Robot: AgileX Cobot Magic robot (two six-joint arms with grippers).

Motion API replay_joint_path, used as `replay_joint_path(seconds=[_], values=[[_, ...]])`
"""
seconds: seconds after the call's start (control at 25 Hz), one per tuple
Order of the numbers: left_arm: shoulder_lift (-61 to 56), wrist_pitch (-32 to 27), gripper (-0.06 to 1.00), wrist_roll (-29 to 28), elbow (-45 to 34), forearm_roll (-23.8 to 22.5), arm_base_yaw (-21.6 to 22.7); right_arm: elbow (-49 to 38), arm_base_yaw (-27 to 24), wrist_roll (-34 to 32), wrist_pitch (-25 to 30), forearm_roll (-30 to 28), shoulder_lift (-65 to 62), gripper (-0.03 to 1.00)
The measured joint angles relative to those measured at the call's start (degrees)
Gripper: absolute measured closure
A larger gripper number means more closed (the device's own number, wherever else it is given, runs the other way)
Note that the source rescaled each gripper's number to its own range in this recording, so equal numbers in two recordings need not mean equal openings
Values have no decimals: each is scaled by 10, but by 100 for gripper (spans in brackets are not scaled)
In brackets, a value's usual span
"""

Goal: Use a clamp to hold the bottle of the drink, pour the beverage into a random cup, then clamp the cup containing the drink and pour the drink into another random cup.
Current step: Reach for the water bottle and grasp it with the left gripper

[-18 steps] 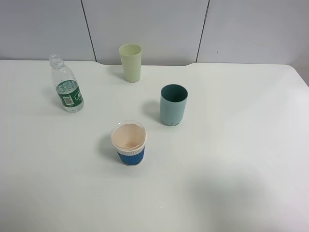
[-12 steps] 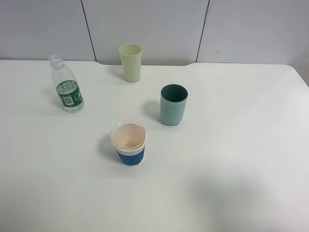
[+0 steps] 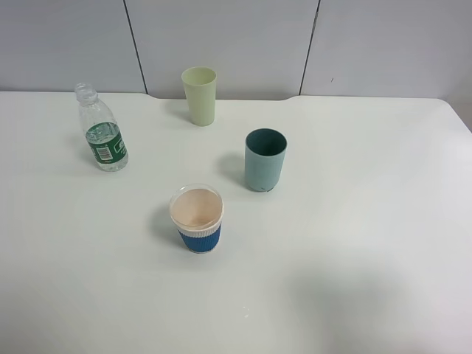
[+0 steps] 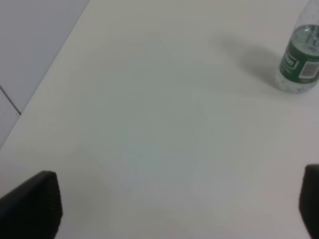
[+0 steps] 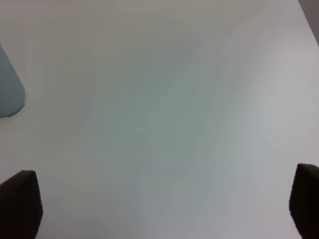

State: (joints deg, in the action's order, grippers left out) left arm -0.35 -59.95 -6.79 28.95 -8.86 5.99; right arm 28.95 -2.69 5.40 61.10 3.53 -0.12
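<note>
Spread wide on the left gripper, dark fingertips at opposite edges of the wrist view, only the bare white matte table between them. Same on the right gripper: parted wide, pinching nothing, poised over open tabletop. No change against the frames from a moment ago: everything standing on the table in the same place, same soft shadow across the near part of the surface. Smooth and plain underfoot, backed by a pale grey panelled wall with dark seams. Toward the far left, upright, the clear plastic drink bottle with a green label, ahead of the left gripper and well apart from it, with open tabletop between the two. Close to the wall, a tall pale-green plastic cup, upright. Right of centre, a teal plastic cup, also upright, its base just showing at the edge of the right wrist view. Nearest the high camera, a paper cup with a blue sleeve and white rim, pale inside, contents hard to tell. All four well apart from one another, none touching.
</note>
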Motion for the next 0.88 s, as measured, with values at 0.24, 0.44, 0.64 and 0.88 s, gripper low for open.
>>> replay_joint_path(seconds=[0.24,0.44,0.64,0.88], values=[[0,0,2,0,0,0,0,0,0,0,0,0,0,-3],[0,0,2,0,0,0,0,0,0,0,0,0,0,-3],[0,0,2,0,0,0,0,0,0,0,0,0,0,-3],[0,0,2,0,0,0,0,0,0,0,0,0,0,-3]])
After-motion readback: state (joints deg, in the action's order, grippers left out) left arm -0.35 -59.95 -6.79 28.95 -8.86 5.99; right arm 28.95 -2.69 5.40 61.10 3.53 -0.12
